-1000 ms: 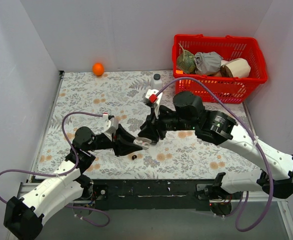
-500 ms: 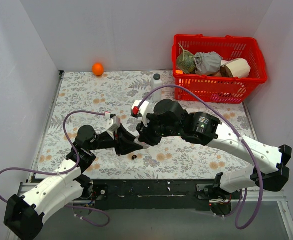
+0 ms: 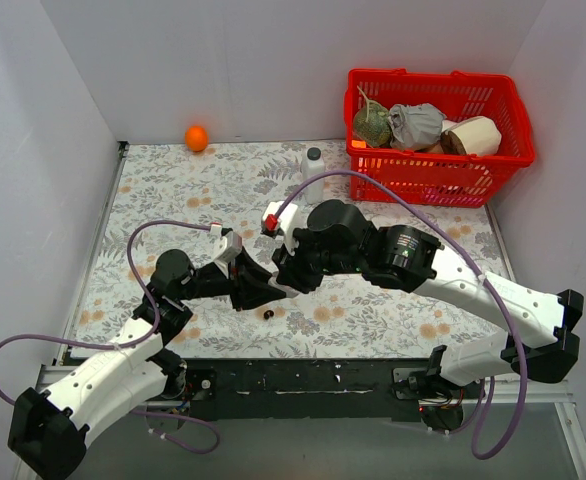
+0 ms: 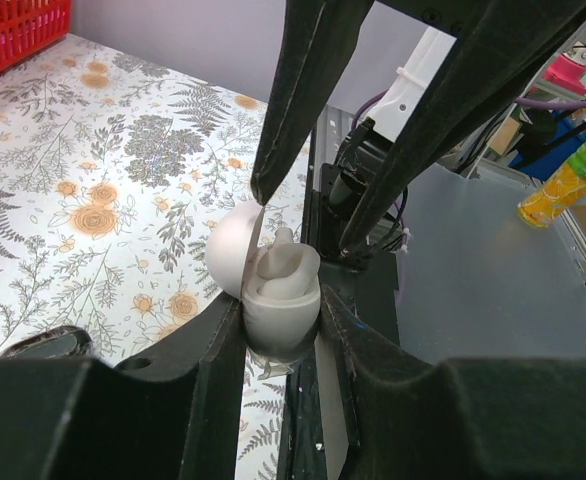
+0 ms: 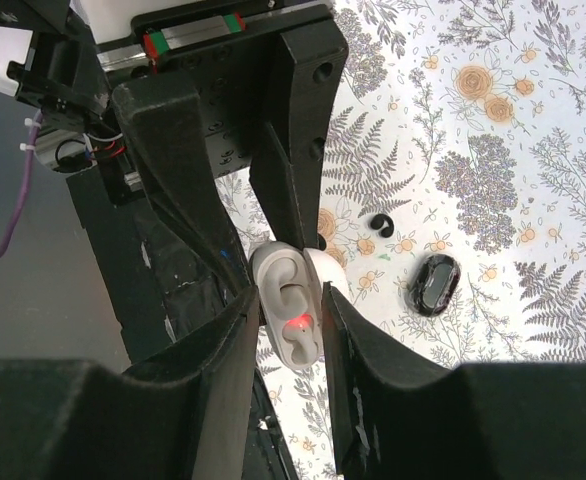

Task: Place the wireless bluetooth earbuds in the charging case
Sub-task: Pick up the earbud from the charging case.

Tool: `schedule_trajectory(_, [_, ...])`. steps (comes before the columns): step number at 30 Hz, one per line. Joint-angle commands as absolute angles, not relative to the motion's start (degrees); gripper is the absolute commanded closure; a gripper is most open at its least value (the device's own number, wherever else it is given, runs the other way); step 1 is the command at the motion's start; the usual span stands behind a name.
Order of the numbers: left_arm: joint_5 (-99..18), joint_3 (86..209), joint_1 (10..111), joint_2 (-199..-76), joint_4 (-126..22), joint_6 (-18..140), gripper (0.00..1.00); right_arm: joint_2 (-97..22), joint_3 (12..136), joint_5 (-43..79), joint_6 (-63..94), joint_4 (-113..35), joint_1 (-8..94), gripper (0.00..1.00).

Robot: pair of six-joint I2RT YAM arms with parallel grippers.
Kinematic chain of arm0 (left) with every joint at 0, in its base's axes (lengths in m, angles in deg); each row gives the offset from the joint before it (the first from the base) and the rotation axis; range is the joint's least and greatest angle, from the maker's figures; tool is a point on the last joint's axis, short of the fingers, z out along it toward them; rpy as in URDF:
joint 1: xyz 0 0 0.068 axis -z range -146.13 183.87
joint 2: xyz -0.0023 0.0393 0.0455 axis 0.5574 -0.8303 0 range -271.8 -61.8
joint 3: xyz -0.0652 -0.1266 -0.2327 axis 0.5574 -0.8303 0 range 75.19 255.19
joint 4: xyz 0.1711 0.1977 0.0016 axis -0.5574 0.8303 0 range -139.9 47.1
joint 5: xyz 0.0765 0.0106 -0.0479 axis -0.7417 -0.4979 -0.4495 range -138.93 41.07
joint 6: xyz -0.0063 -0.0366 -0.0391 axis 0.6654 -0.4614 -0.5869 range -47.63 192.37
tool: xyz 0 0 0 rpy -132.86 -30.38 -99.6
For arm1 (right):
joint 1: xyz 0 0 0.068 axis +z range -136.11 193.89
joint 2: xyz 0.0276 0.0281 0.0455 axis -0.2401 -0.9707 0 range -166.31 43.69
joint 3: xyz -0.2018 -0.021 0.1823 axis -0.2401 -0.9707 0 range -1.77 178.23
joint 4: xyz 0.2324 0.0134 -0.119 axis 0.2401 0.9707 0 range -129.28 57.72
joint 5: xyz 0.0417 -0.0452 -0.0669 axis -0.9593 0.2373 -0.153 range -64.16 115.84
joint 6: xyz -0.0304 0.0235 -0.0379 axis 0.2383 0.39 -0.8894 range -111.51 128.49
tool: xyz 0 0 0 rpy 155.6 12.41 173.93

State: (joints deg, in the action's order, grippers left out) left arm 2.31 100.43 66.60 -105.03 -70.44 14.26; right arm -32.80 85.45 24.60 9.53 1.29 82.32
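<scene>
Beyond the charging case (image 5: 293, 340), at the far right of the floral table (image 3: 173, 200), I see the red basket (image 3: 438, 185). It plays no part in this step.

1. Directly above the case mouth hangs the right gripper (image 4: 301, 220). Its jaws stand apart and straddle the case, one fingertip at the edge of the open lid (image 4: 228, 245), the other on the opposite side. I see nothing pinched between them.

2. Below it, the left gripper (image 4: 281, 328) is pressed together on the case body from both sides. It holds the case upright, mouth facing the right gripper.

3. Off the table, past the case, lies a drink bottle (image 4: 563, 180). I cannot read its label.

4. Inside the case sits a whitish earbud (image 4: 285, 255), standing proud of the rim. I judge it not fully seated. Its long axis runs in line with the case's and points at the right gripper, so the coming move turns on a straight path along that axis. The right arm is the nearer free one.

5. On the table beside the case, apart from it, lies a black earbud (image 5: 433, 284) case. A smaller black piece (image 5: 381, 225) rests near it, too small to identify.

6. On the case's inner face a red light (image 5: 300, 321) glows. I find no brand or writing on the case.
</scene>
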Motion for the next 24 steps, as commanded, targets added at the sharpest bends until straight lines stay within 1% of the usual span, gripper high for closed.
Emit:
schedule_trajectory(1, [1.87, 102.88, 66.57, -105.66, -69.68, 14.45, 1.0, -30.58, 86.65, 25.57, 8.67, -1.05, 82.97, 0.6])
schedule_trajectory(4, [2.13, 102.97, 66.66, -106.01, -69.41, 14.27, 1.0, -29.18, 86.03, 25.57, 8.66, -2.28, 82.97, 0.59])
schedule_trajectory(11, [2.13, 103.58, 66.57, -106.28, -69.59, 14.45, 1.0, -30.49, 85.77, 24.17, 8.66, -0.61, 83.41, 0.63])
schedule_trajectory(24, [2.48, 104.02, 66.57, -106.36, -69.5, 14.62, 1.0, -31.72, 83.93, 23.99, 8.75, -1.14, 83.33, 0.65])
